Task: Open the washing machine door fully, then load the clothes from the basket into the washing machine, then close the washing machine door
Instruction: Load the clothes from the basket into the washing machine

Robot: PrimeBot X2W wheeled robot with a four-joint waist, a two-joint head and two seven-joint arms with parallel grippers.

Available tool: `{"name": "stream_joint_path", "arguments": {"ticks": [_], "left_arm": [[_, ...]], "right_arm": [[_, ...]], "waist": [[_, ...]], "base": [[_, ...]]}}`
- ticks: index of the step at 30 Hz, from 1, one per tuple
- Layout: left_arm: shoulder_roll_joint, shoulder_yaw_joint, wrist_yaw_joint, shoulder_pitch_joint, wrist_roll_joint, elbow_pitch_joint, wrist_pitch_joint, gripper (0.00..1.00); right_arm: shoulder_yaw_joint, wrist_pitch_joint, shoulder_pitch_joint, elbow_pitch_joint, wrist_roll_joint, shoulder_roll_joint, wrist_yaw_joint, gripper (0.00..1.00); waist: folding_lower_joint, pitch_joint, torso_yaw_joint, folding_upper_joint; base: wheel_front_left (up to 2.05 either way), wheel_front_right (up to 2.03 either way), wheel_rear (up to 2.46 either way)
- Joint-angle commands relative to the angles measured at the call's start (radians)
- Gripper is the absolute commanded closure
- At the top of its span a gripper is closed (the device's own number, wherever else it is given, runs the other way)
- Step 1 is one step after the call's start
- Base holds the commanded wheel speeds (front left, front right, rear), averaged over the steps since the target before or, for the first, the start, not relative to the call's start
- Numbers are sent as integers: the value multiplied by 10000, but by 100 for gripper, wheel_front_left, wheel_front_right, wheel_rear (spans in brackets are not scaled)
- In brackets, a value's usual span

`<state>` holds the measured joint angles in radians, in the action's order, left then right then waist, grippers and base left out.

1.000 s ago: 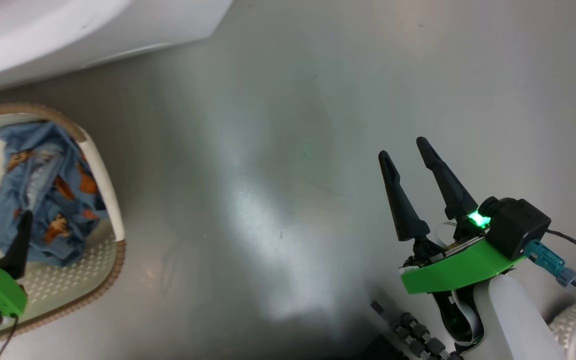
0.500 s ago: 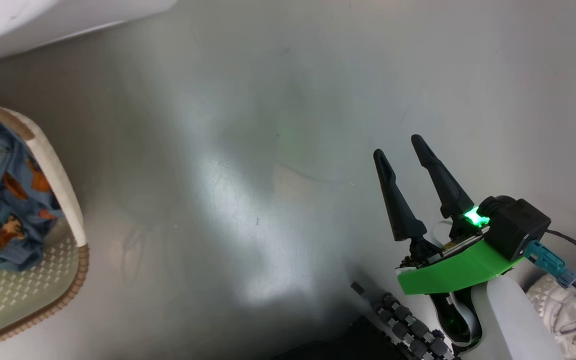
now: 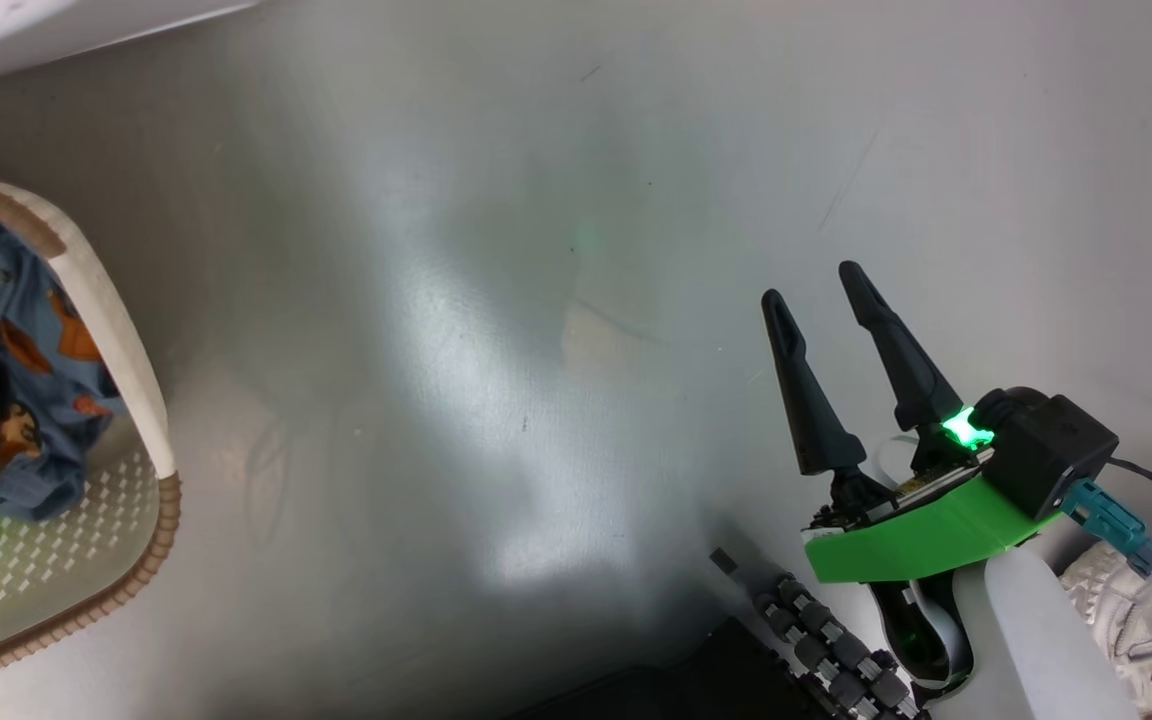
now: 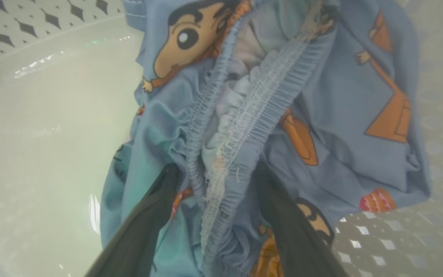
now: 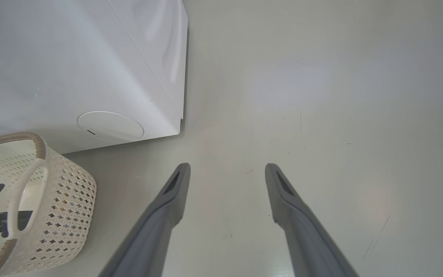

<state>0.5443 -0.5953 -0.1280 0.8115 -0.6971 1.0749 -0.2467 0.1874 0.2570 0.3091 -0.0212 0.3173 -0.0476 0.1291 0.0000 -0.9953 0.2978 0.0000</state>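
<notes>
So, left gripper (image 4: 215, 169) is down inside the basket (image 4: 44, 115) with both fingers spread wide, straddling the bunched elastic waistband (image 4: 244, 115) of the clothes (image 4: 344, 104), tips pushed into the fabric but not pinching anything yet. Right gripper (image 3: 811, 283) hangs empty over the floor (image 3: 496, 330), fingers apart too, well away from the basket. Clothes are one small crumpled bundle lying on the basket bottom, and the basket sits close to the washer (image 5: 71, 57).

Handling-wise I reckon it's light, thin, floppy and a bit slick, so it won't fight me but it'll sag and trail once lifted. That waistband ridge looks like the best bite: thick, gathered, several layers, less likely to slide out than one flat layer. I'd close right across it, deep between the fingers, then lift high enough that the dangling end clears the rim. Main worry is catching a single fold and having it slip free halfway to the washer
</notes>
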Motion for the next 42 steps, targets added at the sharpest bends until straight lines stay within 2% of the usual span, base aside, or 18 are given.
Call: {"name": "stream_joint_path", "arguments": {"ticks": [1,10,16,17,18,19,20,28,37,42], "left_arm": [[327,98,-9,-26,59,124,-66,0],[171,-665,-24,254,-397,-203,364,0],[169,-1224,-25,322,-1108,-649,856,0],[178,-1301,-25,298,-1305,-770,957,6],[210,-1374,-25,286,-1485,-908,996,51],[267,-1455,-25,281,-1619,-1014,1007,79],[356,-1605,-26,222,-1945,-1239,1020,100],[660,-1997,-26,-70,-2916,-1577,455,100],[486,-2134,-26,-644,-3522,-1705,-107,100],[275,-1650,-26,-1036,-3510,-2051,-145,100]], "right_arm": [[177,48,-472,206,-33,-26,16,0],[108,48,-589,251,-76,-26,16,0],[52,48,-698,277,-82,-26,16,0],[43,48,-693,269,-76,-26,16,0],[38,48,-681,258,-72,-26,16,0],[43,48,-661,249,-64,-26,16,0],[63,48,-597,243,-44,-26,16,0],[86,48,-247,116,-38,-26,16,0],[-134,48,-128,-109,-180,-26,16,0],[-230,48,-89,-287,-344,-26,16,0]], "waist": [[0,-35,-53,0],[0,-13,-43,0],[0,14,-24,0],[0,21,-26,0],[0,28,-28,0],[0,34,-28,0],[0,58,-29,0],[0,459,-66,0],[0,1520,-336,0],[0,2178,-607,0]], "base": [[0,0,0],[0,0,0],[0,0,0],[0,0,0],[0,0,0],[0,0,0],[0,0,0],[0,0,0],[0,0,0],[0,0,0]]}}
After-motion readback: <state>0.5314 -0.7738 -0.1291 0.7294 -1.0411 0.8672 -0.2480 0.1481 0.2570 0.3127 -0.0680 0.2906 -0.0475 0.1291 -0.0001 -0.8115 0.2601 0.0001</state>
